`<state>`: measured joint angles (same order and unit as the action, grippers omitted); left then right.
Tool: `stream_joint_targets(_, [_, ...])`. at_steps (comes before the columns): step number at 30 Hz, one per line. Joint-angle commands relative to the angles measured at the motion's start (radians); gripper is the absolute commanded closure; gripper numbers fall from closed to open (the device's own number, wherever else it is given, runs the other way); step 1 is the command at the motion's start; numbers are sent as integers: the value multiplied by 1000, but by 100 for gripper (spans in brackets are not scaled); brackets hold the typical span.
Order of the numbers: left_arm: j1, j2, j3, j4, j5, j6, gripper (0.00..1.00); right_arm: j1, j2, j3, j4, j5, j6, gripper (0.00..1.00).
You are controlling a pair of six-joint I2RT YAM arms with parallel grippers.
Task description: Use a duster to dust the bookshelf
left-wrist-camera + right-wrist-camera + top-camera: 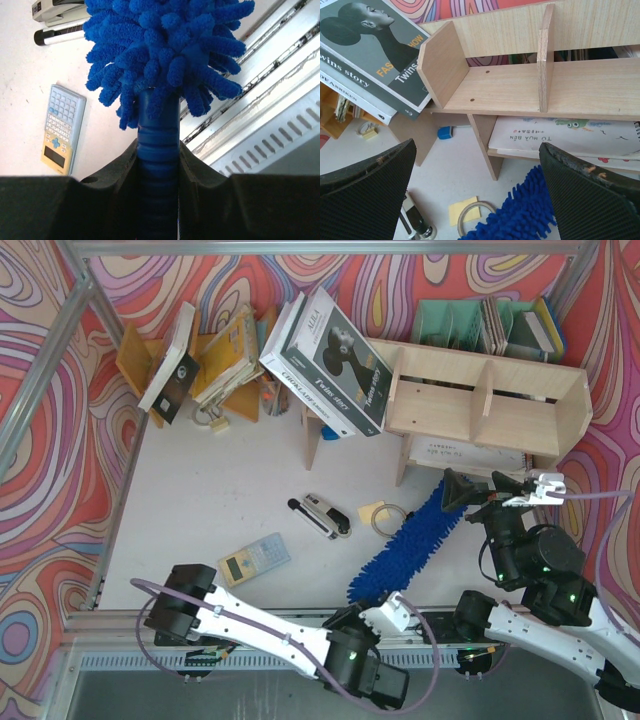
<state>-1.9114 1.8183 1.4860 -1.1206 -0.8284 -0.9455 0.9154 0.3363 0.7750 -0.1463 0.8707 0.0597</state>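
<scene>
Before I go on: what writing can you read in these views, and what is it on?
"Twins story": grey hardcover book with a woman's profile, leaning on the pale plywood bookshelf.
"FAS" and "HOW": orange letters, partly hidden, same cover.
"OFABRIKEN": start cut off, white book beneath it.
Pale picture book under the shelf: title roughly "TO HUA BEN".
Grey-and-yellow calculator: keys blurred.
</scene>
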Motion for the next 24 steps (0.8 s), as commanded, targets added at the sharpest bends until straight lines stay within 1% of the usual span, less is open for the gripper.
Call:
stream_joint_targets(1, [-52,-84,-37,-80,-89,-57,100,-2,11,20,9,24,-26,1])
stream_joint_targets(6, [-108,-122,-64,-161,-145,-146,100,-1,22,20,13,32,-34,1])
stream_joint_targets(10, [-146,-131,-59,-259,-167,-250,100,-2,33,17,18,43,-39,1])
stream_joint_targets(12, [-173,-132,-51,-326,-172,-341,100,-1,39,17,20,51,-44,1])
stream_joint_targets(16, [-249,-141,-48,-509,-157,-548,100,-1,52,16,25,63,-53,1])
stream_joint_targets(20, [-307,-136,-49,-630,-122,-712,100,-1,61,11,34,71,-57,1])
stream_joint_targets(24, [-325,-152,-87,-633,-113,-786,100,-1,76,10,37,77,-60,1])
